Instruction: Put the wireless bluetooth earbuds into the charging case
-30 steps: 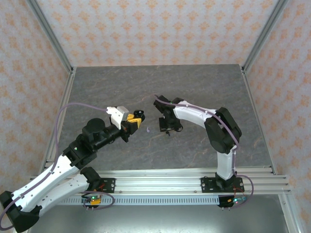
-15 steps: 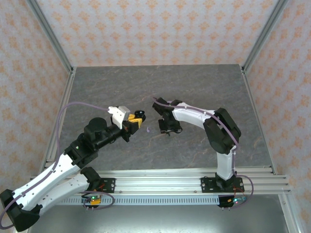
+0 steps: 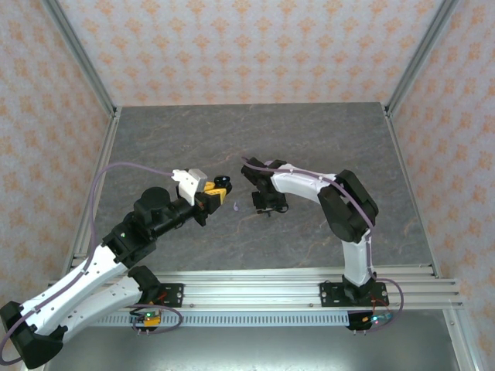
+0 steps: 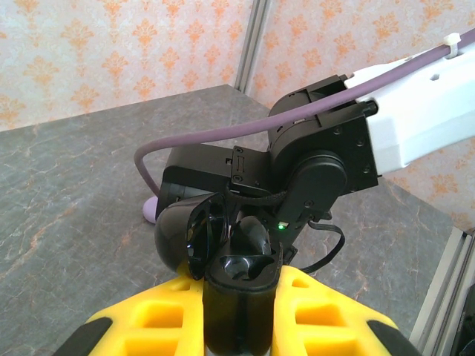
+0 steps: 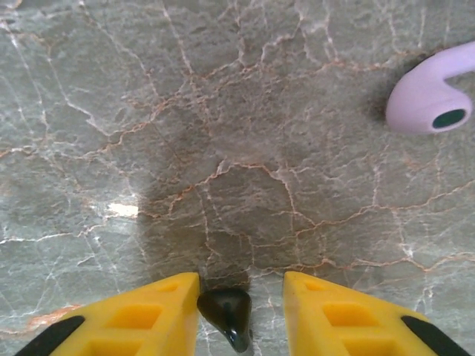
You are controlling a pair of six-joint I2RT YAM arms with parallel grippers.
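Note:
My left gripper (image 4: 241, 315) is shut on the black charging case (image 4: 239, 293), which stands upright with its lid (image 4: 189, 233) swung open to the left. One black earbud shape sits in the case's far socket. In the top view the case (image 3: 222, 183) is held just left of my right gripper (image 3: 267, 207). The right gripper (image 5: 241, 288) hangs low over the table with a black earbud (image 5: 226, 308) between its fingers. That earbud touches the left finger (image 5: 167, 308), with a gap to the right one. A lilac earbud (image 5: 433, 99) lies on the table; it also shows between the two grippers (image 3: 236, 207).
The grey marbled table (image 3: 309, 147) stretches out behind both arms. Metal frame posts (image 3: 99, 100) and patterned walls close in the sides. The right arm's black wrist and purple cable (image 4: 223, 133) hang close in front of the held case.
The right gripper's jaws have narrowed around the black earbud, and the right wrist has shifted slightly left. The left gripper keeps its hold on the case and has barely moved.

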